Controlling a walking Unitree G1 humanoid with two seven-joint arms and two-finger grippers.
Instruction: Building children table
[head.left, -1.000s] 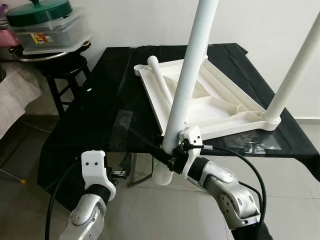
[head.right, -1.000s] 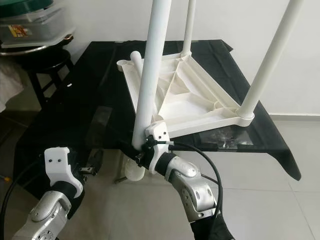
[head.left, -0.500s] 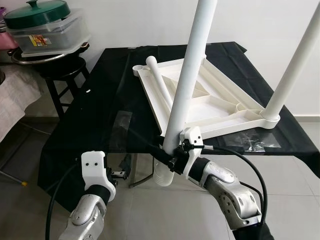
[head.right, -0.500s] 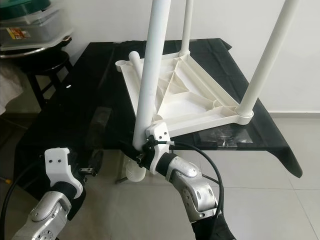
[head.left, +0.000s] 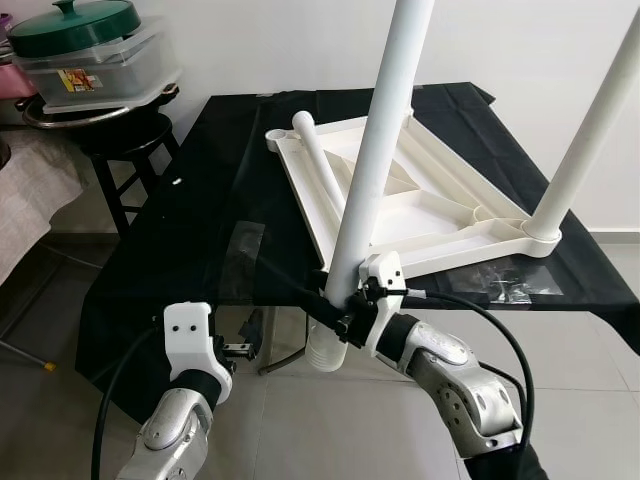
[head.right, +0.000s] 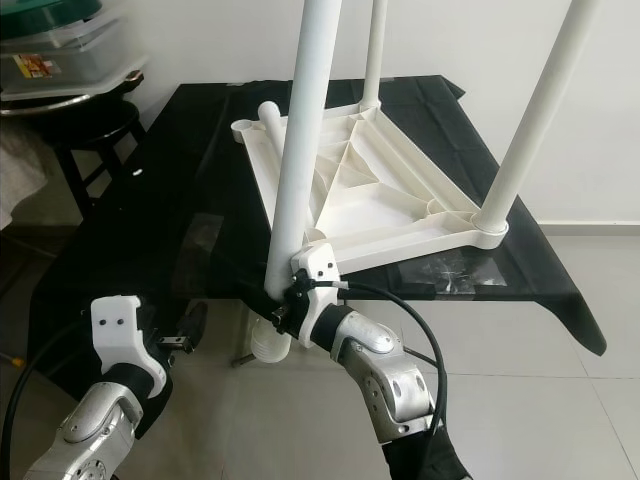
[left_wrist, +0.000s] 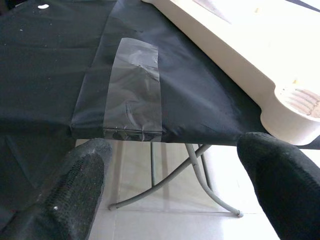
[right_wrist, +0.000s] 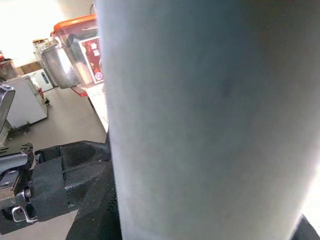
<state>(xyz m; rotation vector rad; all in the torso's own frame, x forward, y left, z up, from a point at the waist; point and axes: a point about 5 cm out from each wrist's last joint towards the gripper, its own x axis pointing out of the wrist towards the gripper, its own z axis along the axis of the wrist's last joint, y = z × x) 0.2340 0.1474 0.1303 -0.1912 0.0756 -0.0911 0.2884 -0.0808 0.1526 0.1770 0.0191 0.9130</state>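
Observation:
An upside-down white plastic tabletop (head.left: 440, 215) lies on a black-covered table (head.left: 210, 200). One white leg (head.left: 590, 130) stands in its near right corner, and another leg (head.right: 375, 50) stands at the far corner. A loose leg (head.left: 320, 165) lies across the tabletop. My right gripper (head.left: 335, 310) is shut on a fourth white leg (head.left: 375, 160), held nearly upright just off the table's front edge, with its lower end below the edge. That leg (right_wrist: 210, 120) also fills the right wrist view. My left gripper (left_wrist: 170, 175) hangs open below the front edge, facing the taped edge, with an empty corner socket (left_wrist: 300, 100) off to the right.
A black stool (head.left: 125, 140) at the back left carries stacked containers with a green lid (head.left: 70, 22). Clear tape (head.left: 243, 245) holds the cloth at the front edge. A small clear bag (head.left: 505, 290) lies near the front right. The table's metal legs (left_wrist: 195, 165) stand on a tiled floor.

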